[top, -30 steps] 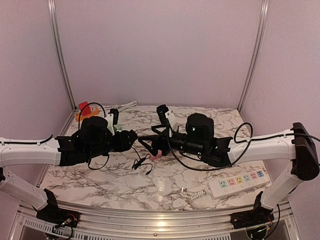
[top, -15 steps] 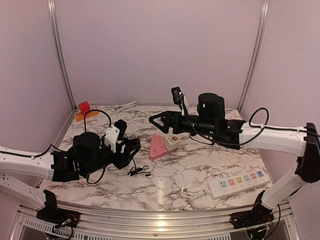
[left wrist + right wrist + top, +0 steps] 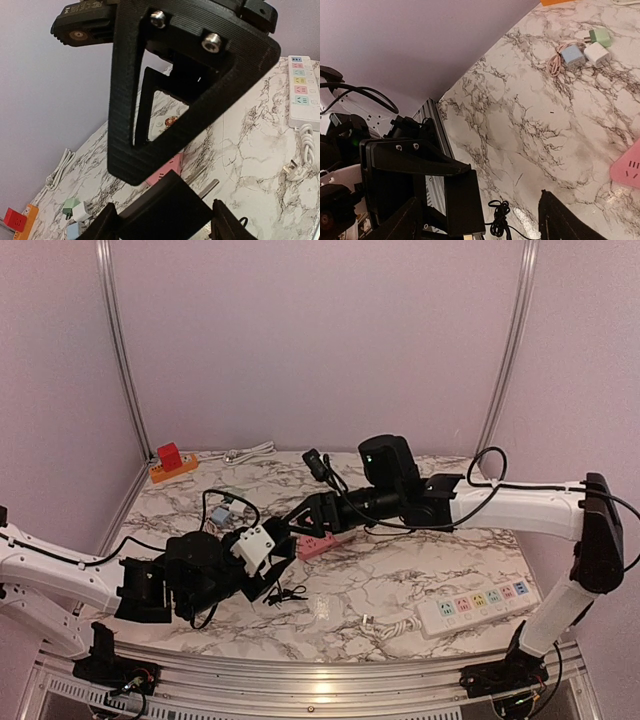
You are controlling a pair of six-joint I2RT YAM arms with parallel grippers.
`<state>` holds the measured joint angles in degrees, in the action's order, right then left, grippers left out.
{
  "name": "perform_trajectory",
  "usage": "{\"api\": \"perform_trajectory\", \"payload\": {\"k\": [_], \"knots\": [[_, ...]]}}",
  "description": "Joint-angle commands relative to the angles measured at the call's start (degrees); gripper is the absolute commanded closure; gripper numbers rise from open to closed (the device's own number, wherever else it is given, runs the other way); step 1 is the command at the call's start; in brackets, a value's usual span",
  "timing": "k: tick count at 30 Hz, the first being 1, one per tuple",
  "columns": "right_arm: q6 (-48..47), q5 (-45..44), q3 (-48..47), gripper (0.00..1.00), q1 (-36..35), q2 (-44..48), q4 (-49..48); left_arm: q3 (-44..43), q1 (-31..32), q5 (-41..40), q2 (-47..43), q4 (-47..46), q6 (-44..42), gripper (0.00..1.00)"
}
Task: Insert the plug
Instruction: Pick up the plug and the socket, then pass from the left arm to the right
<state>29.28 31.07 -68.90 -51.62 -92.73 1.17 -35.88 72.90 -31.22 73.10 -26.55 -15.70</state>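
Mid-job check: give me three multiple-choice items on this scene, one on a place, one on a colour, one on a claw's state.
1. Where does the white power strip lie?
A) near right
B) back left
C) centre
2. What colour is the socket block in the middle?
A) green
B) pink
C) orange
3. How is the right claw?
A) shut on a cable
B) shut on the block
C) open and empty

Answers:
1 A: the top view shows it at lower right.
2 B: it is plainly pink in the top view.
3 C: in its wrist view the fingers stand wide apart, gripping nothing.
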Motion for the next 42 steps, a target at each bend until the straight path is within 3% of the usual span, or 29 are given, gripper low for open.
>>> {"api": "perform_trajectory", "payload": {"k": [1,12,19,20,22,24,27,28,34,42], "knots": [[-4.24,1.53,-4.09,0.26,-2.06,-0.31,5.59,-2.08,0.90,-4.12,-0.23,-3.60,-3.02,0.73],[-6.29,3.38,-3.62,0.39,-3.53,-2.17,5.34,-1.49,1.01,-4.16,-0.93,-3.88,-2.76,0.73],[-6.31,5.49,-3.78,0.69,-3.49,-2.81,3.97,-1.20,1.06,-4.07,-1.25,-4.14,-2.58,0.72],[-6.52,5.42,-3.69,0.75,-3.50,-2.81,3.88,-1.12,1.09,-4.03,-1.27,-4.24,-2.48,0.69],[-6.96,5.17,-3.51,0.88,-3.45,-2.66,3.66,-0.71,1.10,-3.98,-1.39,-4.58,-2.36,0.45],[-7.38,4.93,-3.17,0.96,-3.20,-2.27,3.09,-0.03,1.10,-3.81,-1.82,-5.07,-2.11,0.30],[-8.78,4.31,-2.14,1.00,-2.65,-1.06,2.25,1.00,1.10,-2.05,-3.26,-5.32,-1.15,0.08],[-9.49,3.87,-1.59,1.00,-2.45,-0.45,2.00,1.34,1.10,-0.87,-4.08,-5.35,-0.65,0.02],[-16.11,1.59,2.43,1.00,-1.46,3.75,0.80,3.23,-0.97,8.66,-10.88,-5.67,4.59,0.01],[-26.35,1.27,11.96,1.00,-1.30,12.57,-7.59,4.26,-14.36,38.49,-16.22,-6.66,17.40,0.01]]}}
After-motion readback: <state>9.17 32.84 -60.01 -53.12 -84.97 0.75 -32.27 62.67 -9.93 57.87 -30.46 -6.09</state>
